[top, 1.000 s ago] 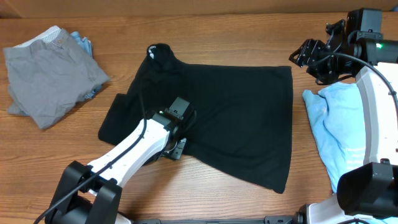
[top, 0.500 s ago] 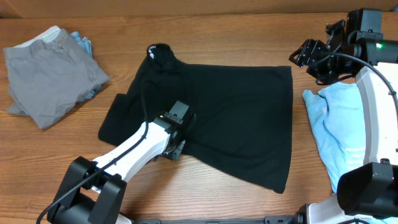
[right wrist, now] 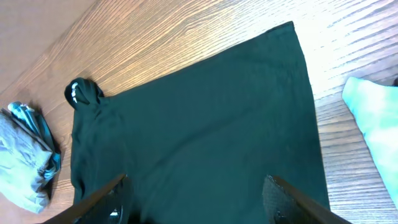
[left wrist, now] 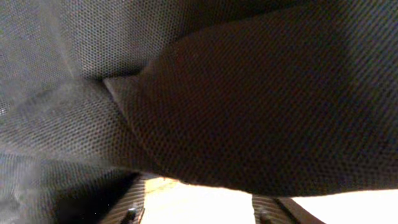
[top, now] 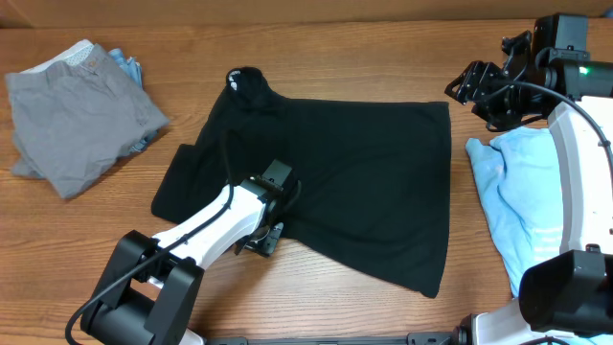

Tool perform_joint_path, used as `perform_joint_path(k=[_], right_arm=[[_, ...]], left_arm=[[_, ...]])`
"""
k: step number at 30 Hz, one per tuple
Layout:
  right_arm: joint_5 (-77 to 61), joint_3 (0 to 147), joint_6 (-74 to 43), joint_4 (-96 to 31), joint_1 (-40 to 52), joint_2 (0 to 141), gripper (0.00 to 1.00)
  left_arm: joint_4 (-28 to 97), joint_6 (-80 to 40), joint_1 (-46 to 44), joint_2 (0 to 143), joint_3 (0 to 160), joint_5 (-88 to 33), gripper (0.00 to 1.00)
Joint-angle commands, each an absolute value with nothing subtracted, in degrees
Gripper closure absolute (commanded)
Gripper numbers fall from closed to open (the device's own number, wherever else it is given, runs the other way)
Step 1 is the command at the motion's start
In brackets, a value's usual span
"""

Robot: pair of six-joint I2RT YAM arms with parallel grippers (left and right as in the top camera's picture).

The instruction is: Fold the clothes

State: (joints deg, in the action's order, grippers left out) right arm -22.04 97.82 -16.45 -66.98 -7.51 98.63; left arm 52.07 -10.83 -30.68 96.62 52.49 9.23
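The left arm [top: 206,228], lower left overhead, is a white shell on chunky black joints, a thin black cable [top: 222,163] running along it. The right arm [top: 578,163], right edge, matches, with what seems a small green light [top: 581,69] on its black wrist.

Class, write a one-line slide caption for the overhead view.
Left gripper at the near edge of a black T-shirt spread on a wooden table, grey garment and light-blue tee flanking it.
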Motion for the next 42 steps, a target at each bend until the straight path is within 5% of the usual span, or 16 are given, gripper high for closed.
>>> perform_joint_path(k=[1, 6, 9, 19, 25, 27, 29, 37, 40, 42], right_arm=[[-21.5, 98.3, -16.0, -66.5, -7.5, 98.1, 0.29], [-21.5, 98.3, -16.0, -66.7, -7.5, 98.2, 0.29], [-21.5, 98.3, -16.0, -66.7, -7.5, 98.2, 0.29], [-21.5, 98.3, -16.0, -66.7, -7.5, 98.2, 0.29], [-21.5, 98.3, -16.0, -66.8, -7.5, 98.2, 0.29], [-21.5, 98.3, -16.0, -66.7, -7.5, 98.2, 0.29], [-21.5, 98.3, -16.0, -66.7, -7.5, 98.2, 0.29], [-21.5, 98.3, -16.0, -66.7, -7.5, 98.2, 0.29], [-21.5, 98.3, -16.0, -66.8, -7.5, 98.2, 0.29], [-21.5, 98.3, -16.0, -66.8, -7.5, 98.2, 0.29]], left_arm=[[51.7, -12.0, -30.8, 96.9, 53.2, 11.4, 0.40], [49.1, -11.7, -30.8, 96.9, 53.2, 12.7, 0.42], [47.5, -11.6, -30.8, 96.9, 53.2, 12.6, 0.62], [46.2, -11.6, -30.8, 97.0, 53.2, 12.4, 0.96], [48.8, -11.6, -30.8, 96.9, 53.5, 10.5, 0.96], [49.3, -11.6, -30.8, 96.9, 53.5, 10.6, 0.59], [49.5, -11.6, -30.8, 96.9, 53.5, 11.3, 0.48], [51.3, -11.6, -30.8, 96.9, 55.5, 14.0, 0.53], [51.5, -11.6, -30.8, 96.9, 56.3, 13.8, 0.71], [52.3, -11.6, -30.8, 96.9, 57.2, 13.5, 0.74]])
